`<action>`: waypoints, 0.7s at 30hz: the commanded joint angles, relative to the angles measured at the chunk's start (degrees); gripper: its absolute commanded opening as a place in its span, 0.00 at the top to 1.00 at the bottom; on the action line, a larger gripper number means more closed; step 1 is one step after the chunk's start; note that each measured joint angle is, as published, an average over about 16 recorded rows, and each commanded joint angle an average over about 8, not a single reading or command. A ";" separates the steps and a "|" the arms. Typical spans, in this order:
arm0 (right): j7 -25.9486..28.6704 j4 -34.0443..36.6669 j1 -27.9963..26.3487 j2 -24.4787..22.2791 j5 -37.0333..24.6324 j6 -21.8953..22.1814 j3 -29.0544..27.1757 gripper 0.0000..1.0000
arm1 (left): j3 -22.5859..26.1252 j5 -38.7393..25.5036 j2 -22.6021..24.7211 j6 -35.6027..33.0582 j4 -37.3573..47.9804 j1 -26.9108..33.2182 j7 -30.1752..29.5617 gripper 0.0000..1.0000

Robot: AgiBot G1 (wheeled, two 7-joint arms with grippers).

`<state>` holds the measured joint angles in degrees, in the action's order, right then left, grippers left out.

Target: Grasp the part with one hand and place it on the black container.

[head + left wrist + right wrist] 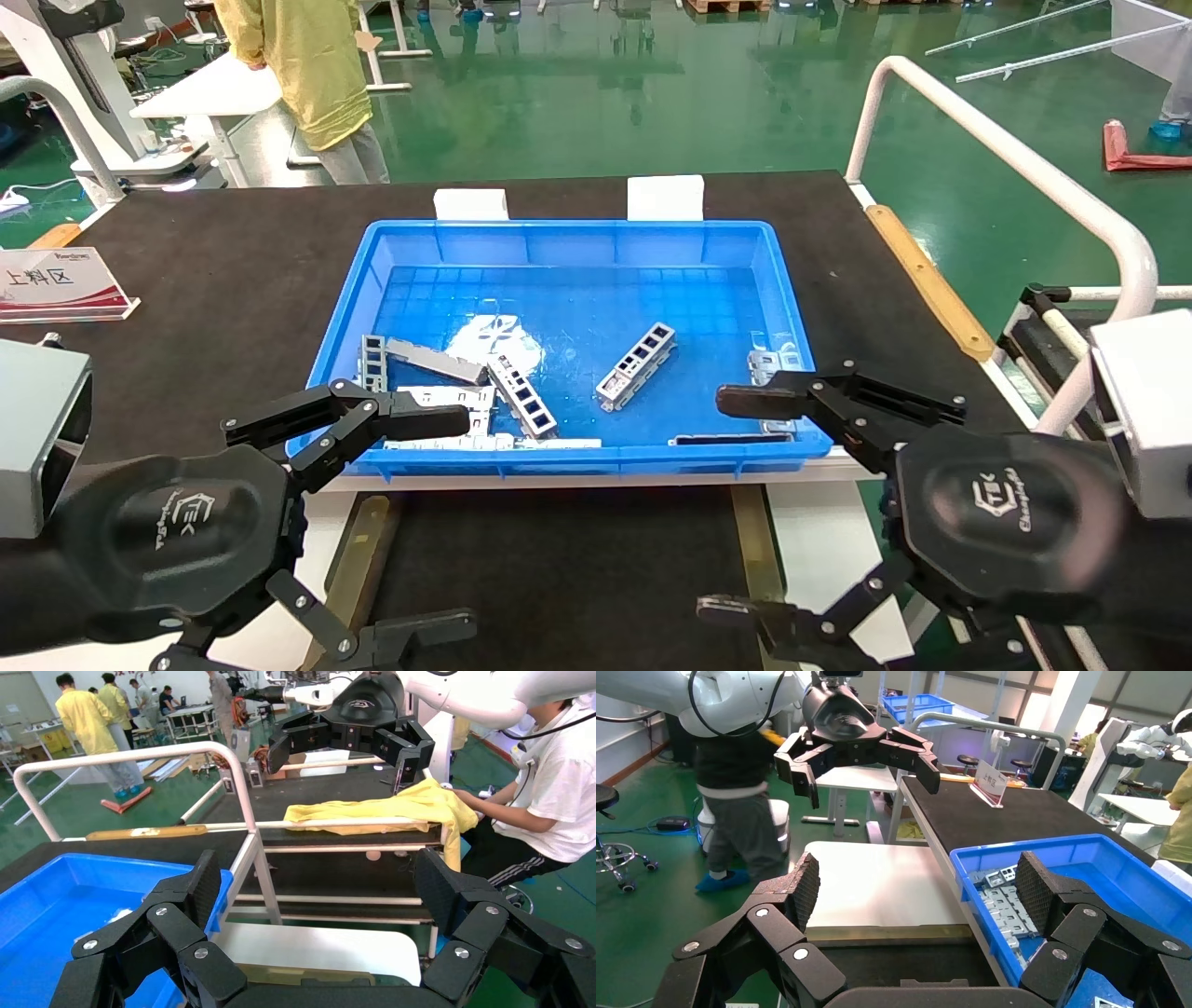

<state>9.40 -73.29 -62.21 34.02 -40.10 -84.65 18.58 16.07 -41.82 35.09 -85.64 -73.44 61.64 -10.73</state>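
The part point(637, 365) lies tilted near the middle of the blue bin point(568, 457) on the desk point(214, 270). The left end effector point(414, 531) and right end effector point(745, 508) hover at the bin's near corners, both spread wide and empty. The black container point(559, 568) lies just below the bin, between them.

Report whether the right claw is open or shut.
Open. The right claw holds nothing: one finger reaches over the blue bin rim, the other sits far apart above the black container.
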 commanded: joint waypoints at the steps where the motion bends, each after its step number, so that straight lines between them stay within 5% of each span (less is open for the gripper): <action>1: -0.01 0.00 -0.01 -0.01 0.02 0.01 0.03 0.00 | 0.00 0.00 0.00 0.00 0.00 0.00 0.00 0.00; 21: 0.56 -0.12 0.27 0.41 -0.73 -0.43 -1.06 0.00 | -0.02 -0.02 -0.03 -0.02 -0.06 -0.03 -0.01 0.00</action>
<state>9.96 -73.41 -61.94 34.43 -40.82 -85.08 17.52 16.05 -41.84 35.06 -85.66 -73.50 61.61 -10.74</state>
